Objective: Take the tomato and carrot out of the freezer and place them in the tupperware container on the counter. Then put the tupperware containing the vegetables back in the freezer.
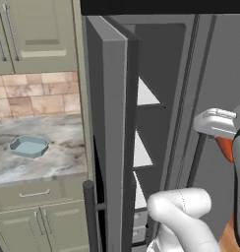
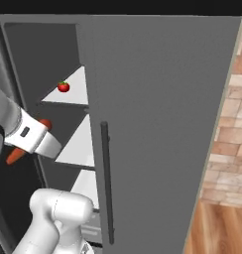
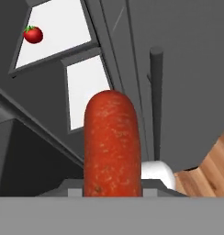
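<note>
The carrot [image 3: 113, 142], a short orange-red stick, stands up between my gripper's [image 3: 113, 186] jaws, which are shut on it and hidden behind it. From the left, the carrot [image 1: 224, 147] hangs under the white hand, with the gripper [image 1: 221, 139] in front of the open freezer [image 1: 114, 123]. From the right, the carrot [image 2: 16, 155] sticks out on both sides of the gripper [image 2: 32, 141]. The tomato [image 2: 63, 87] rests on an upper white shelf inside the freezer [image 2: 157, 124], apart from the hand; the tomato [image 3: 33, 34] lies far off at upper left. The pale blue tupperware container [image 1: 28, 145] lies empty on the marble counter [image 1: 63, 152].
The freezer's open door edge [image 1: 108, 147] stands between the hand and the counter. A long dark bar handle [image 2: 107, 183] runs down the other door. White shelves [image 2: 78, 144] step down inside. Wood floor [image 2: 217, 228] lies at the right.
</note>
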Robot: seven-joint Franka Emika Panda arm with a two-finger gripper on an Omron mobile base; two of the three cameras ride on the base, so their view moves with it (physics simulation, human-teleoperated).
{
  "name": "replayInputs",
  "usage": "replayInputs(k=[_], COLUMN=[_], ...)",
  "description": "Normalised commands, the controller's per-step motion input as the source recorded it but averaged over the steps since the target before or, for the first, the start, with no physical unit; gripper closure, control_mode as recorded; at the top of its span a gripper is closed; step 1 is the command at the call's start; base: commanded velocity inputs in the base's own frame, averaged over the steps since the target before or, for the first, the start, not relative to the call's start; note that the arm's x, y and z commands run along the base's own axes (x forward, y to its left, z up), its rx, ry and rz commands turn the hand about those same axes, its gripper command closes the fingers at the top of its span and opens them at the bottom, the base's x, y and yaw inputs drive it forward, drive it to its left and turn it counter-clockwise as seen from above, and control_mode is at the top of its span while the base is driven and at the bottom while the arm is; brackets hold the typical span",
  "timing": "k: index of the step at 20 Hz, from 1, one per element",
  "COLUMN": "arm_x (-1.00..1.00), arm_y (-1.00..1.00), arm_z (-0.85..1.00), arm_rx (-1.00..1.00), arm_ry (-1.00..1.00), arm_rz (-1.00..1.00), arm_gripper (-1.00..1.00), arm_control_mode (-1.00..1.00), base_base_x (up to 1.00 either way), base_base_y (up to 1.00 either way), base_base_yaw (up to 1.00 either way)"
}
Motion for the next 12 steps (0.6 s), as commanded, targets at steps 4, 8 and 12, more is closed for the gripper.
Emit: replayInputs(k=[4,8,12], arm_x=[0.0,0.0,0.0], arm_y=[0.0,0.0,0.0], arm_z=[0.0,0.0,0.0], arm_rx=[0.0,0.0,0.0], arm_ry=[0.0,0.0,0.0], arm_rz=[0.0,0.0,0.0], arm_gripper=[1.0,1.0,1.0], arm_control_mode=[1.0,1.0,1.0], base_base_x=[-1.0,-0.65,-0.01], base_base_y=[-0.35,-0.65,-0.83], base_base_yaw=[0.0,0.07,0.47])
